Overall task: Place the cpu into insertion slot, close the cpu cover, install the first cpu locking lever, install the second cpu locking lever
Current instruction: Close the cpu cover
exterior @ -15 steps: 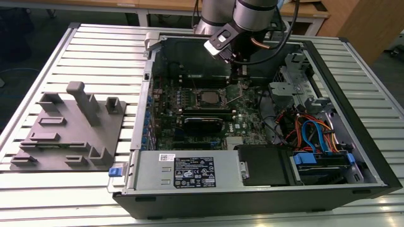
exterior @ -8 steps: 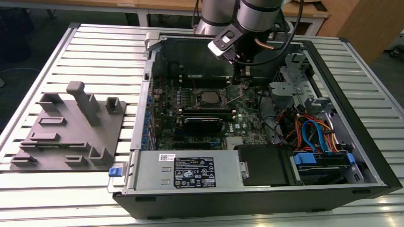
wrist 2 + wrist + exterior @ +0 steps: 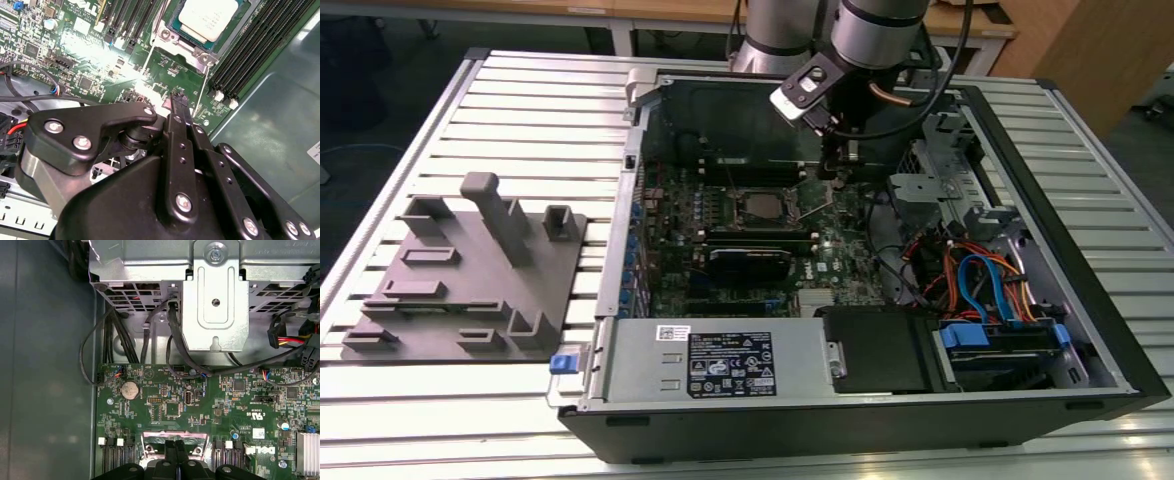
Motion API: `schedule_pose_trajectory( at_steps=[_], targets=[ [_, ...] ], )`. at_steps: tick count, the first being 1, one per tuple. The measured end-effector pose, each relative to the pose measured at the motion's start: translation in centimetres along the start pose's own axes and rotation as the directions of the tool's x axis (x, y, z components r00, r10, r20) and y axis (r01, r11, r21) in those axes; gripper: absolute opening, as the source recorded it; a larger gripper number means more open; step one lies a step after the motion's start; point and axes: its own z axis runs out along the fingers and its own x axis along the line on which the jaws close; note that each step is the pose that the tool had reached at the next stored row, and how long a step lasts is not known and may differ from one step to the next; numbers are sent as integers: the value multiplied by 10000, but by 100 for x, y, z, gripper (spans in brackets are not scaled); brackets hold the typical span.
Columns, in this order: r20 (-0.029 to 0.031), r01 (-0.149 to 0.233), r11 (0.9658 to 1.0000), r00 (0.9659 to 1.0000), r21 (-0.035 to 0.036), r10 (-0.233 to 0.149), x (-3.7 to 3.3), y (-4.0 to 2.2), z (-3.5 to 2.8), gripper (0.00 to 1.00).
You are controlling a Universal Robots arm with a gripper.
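We find the cpu (image 3: pixel 207 17) seated silver top up in the slot (image 3: pixel 735 207), at the centre of the exterior view. The cover (image 3: pixel 231 34) appears to lie flat around it, framing the top. The gripper (image 3: pixel 177 99) hangs over the board (image 3: pixel 720 245), just beside the slot towards the exterior view's right. Its fingers (image 3: pixel 170 454) are drawn together to a narrow tip, and we see nothing between them. The board sits inside the open case (image 3: pixel 1074 330) on a slatted table (image 3: pixel 520 110). A grey fixture (image 3: pixel 454 290) rests well apart on the exterior view's left.
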Motion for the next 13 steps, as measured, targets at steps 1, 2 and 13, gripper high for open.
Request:
schedule_pose_trajectory(
  at_steps=[1, 2, 13],
  targets=[
    [0, 0, 10000, 10000, 0, 0, 0, 6, 1, 11],
    [0, 0, 10000, 10000, 0, 0, 0, 6, 1, 11],
    [-3, 1, 10000, 10000, 0, -1, 0, 30, 2, 11]
  ],
)
